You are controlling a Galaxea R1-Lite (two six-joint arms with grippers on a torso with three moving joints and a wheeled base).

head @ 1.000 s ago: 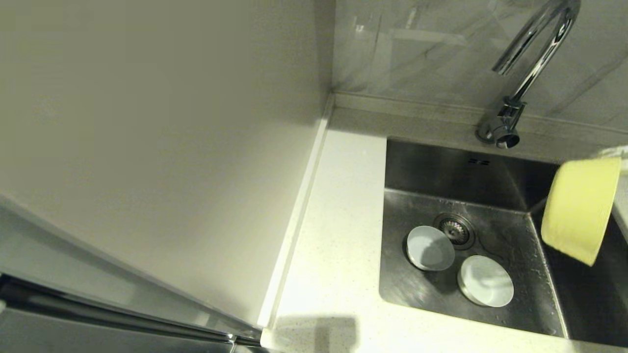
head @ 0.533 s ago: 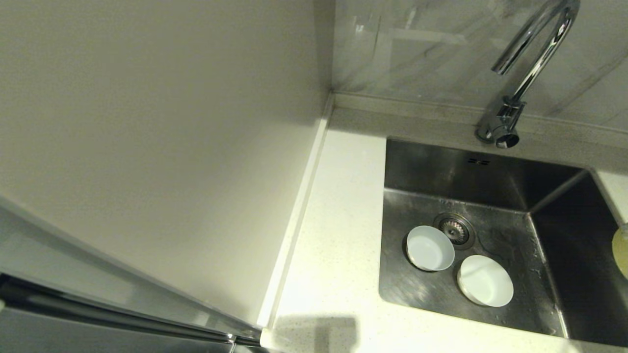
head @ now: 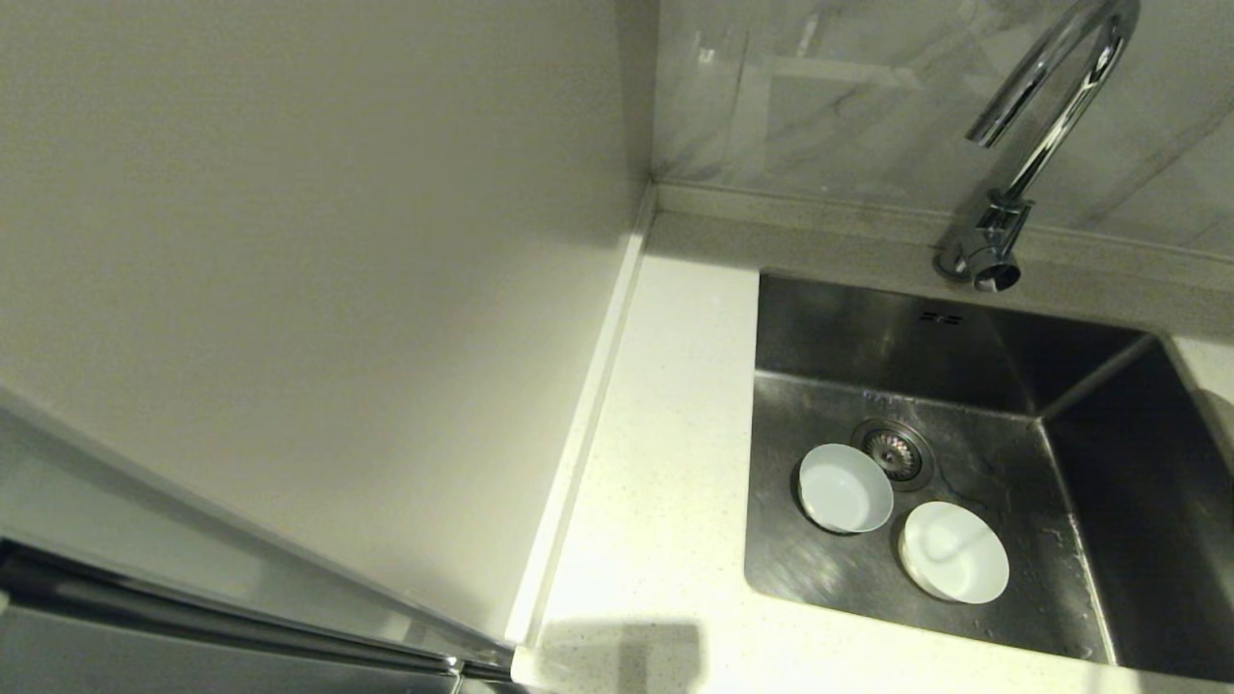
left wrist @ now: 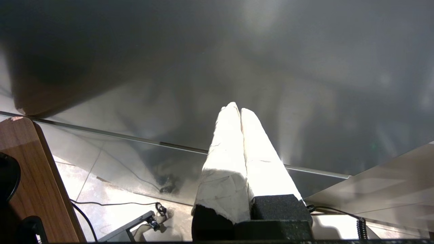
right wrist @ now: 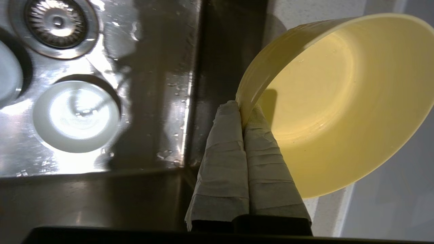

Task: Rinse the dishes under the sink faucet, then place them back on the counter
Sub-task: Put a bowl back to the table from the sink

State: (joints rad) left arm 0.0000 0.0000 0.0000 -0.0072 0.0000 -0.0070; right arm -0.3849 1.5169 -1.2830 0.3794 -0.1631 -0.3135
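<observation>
— While the right gripper [right wrist: 242, 110] pinches the yellow bowl [right wrist: 335, 101], where does the bowl sit against it?
— Its rim is clamped between the two wrapped fingers [right wrist: 223, 149], which are pressed together on the rim's near edge. The bowl's body fans out beyond and to one side of the fingertips, tilted on edge, its hollow facing the wrist camera.
— And what lies under it?
— The sink's [right wrist: 162, 101] right wall and the strip of counter [right wrist: 305, 10] beside it. The bowl hangs over that edge, partly over the counter, clear of the basin floor. Neither bowl nor gripper shows in the head view.
— The other dishes?
— Both rest upright on the sink [head: 1060, 578] floor. The grey-blue bowl [head: 845, 488] sits just beside the drain [head: 893, 453], at its front left; I cannot tell whether it overlaps the drain's rim. The white bowl [head: 954, 551] lies near it, to the right and nearer the front. From the right wrist, the white bowl [right wrist: 76, 117] is well apart from the fingertips, with the drain [right wrist: 56, 22] beyond it.
— The faucet?
— The faucet [head: 1032, 145] stands behind the sink, spout arching over the basin.
— The left gripper?
— The left gripper [left wrist: 240, 110] is parked away from the sink, fingers together, holding nothing, pointed at a grey panel [left wrist: 305, 67].
</observation>
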